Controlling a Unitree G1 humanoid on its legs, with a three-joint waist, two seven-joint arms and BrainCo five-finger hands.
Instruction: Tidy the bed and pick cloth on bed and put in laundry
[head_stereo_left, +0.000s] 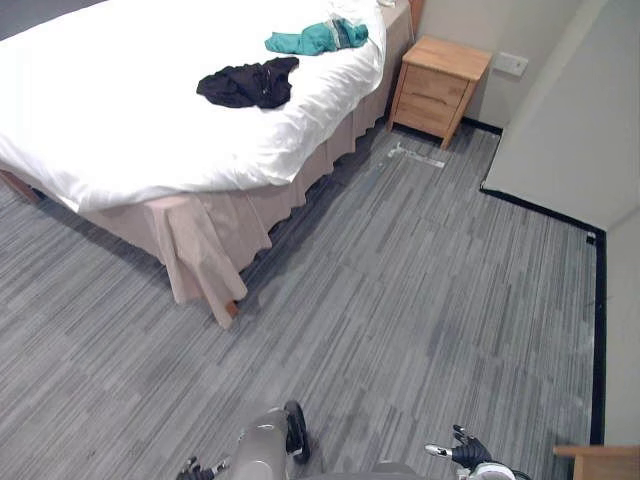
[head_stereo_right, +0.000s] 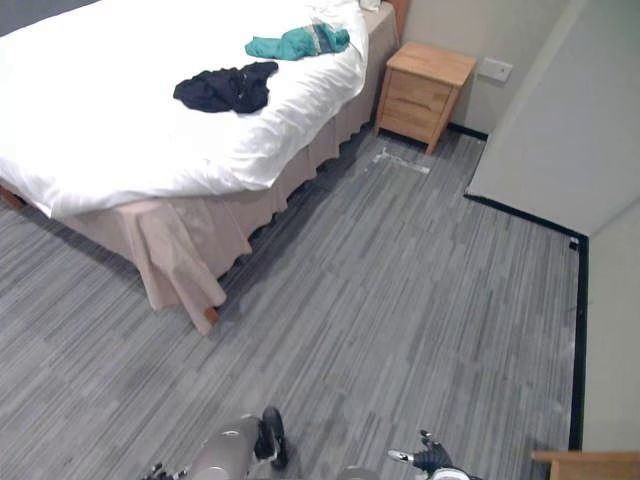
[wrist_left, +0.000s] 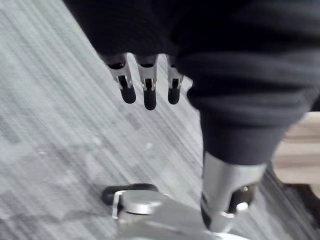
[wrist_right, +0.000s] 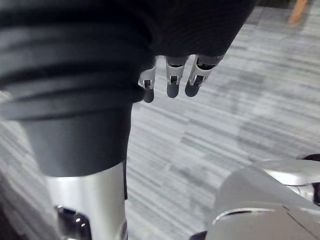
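A black cloth (head_stereo_left: 248, 84) lies crumpled on the white duvet of the bed (head_stereo_left: 120, 130), toward its far side. A teal cloth (head_stereo_left: 317, 38) lies beyond it, near the head of the bed. Both hands hang low by my body, far from the bed across the carpet. My left hand (head_stereo_left: 195, 468) shows at the bottom edge; in its wrist view the fingers (wrist_left: 145, 90) hang relaxed over the floor and hold nothing. My right hand (head_stereo_left: 462, 452) is at the lower right, its fingers (wrist_right: 172, 82) likewise relaxed and empty.
A wooden nightstand (head_stereo_left: 438, 88) stands against the wall beside the bed's head. The bed's beige skirt (head_stereo_left: 205, 255) juts out at the near corner. Grey carpet spreads between me and the bed. A wooden furniture corner (head_stereo_left: 600, 462) shows at the lower right.
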